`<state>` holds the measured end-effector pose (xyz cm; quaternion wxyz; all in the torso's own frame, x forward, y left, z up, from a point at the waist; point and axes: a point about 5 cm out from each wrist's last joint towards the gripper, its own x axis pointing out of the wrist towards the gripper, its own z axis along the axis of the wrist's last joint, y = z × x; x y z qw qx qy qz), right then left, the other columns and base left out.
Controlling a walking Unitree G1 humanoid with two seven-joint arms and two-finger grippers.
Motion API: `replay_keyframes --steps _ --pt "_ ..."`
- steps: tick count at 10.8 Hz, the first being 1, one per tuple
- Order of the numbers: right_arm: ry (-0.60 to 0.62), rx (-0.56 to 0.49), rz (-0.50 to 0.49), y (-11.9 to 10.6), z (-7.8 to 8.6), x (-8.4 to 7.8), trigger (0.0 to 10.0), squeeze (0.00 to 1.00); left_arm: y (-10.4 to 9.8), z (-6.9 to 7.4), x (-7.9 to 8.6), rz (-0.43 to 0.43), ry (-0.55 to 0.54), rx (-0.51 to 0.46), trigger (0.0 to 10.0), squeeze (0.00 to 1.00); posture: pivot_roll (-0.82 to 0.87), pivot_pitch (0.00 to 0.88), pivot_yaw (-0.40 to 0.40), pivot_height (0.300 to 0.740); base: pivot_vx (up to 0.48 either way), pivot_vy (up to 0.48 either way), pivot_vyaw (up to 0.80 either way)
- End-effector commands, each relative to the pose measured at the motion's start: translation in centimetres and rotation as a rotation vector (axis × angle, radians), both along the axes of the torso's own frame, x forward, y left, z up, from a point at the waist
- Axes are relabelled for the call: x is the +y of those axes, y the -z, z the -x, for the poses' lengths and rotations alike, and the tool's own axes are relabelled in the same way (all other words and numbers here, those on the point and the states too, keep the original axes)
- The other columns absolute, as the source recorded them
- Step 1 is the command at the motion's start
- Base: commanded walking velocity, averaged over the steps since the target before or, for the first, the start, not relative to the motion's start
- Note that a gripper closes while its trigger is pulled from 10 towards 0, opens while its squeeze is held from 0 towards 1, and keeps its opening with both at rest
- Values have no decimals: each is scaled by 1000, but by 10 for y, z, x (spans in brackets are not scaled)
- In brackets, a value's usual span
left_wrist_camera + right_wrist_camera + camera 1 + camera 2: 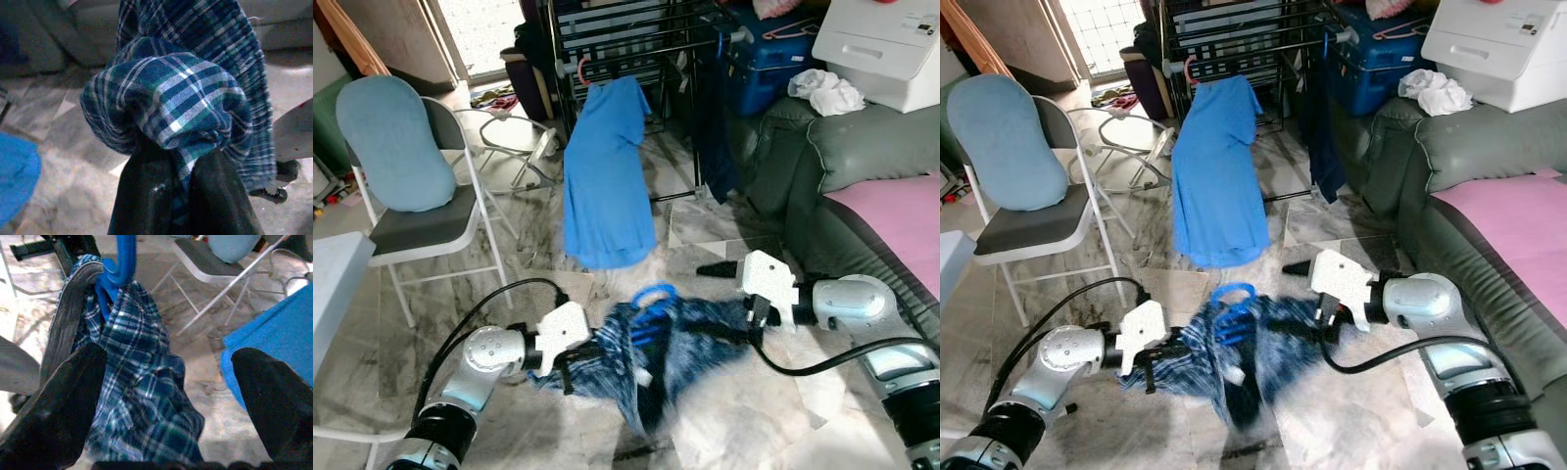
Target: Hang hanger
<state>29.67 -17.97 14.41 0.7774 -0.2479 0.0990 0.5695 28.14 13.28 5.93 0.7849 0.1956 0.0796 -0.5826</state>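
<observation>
We hold a plaid shirt [636, 357] on a blue hanger [651, 299] low over the near floor, our left gripper [181, 188] clenched on a fold of cloth and our right gripper [168, 406] spread open beside the shirt's right edge. With one pinch bearing the load, the shirt may slide off before reaching the far drying rack [626, 39], where a blue T-shirt [605, 176] hangs. Far right, the blue bin [769, 59] holds a pink hanger [783, 31].

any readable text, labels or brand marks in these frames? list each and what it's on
None can be read.
White printer-like box on the grey sofa: a small label strip near its top edge, too small and blurred to read.
Blue plaid shirt, blue t-shirt, dark blue storage box: no print visible.
</observation>
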Motion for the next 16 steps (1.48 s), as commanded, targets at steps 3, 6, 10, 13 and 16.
replay_keyframes --steps 3,6,10,13,16 --pt "-107 88 37 -6 4 -2 10000 0 -10 -1 -4 26 42 -48 0 0 -194 0 141 740 0 0 0" --pt "-142 149 152 4 8 -18 2824 0 -15 -2 -5 36 76 -55 0 0 -192 0 146 740 0 0 0" --pt "-148 116 219 6 1 -23 0 0 -16 2 -8 46 112 -44 0 0 -190 0 141 740 0 0 0" --pt "-165 81 204 2 -4 -15 0 0 -14 4 -10 39 129 -37 0 0 -192 0 143 740 0 0 0" --pt "-197 88 229 7 -5 -12 0 0 -16 -4 -10 38 99 -58 0 0 -192 0 142 740 0 0 0"
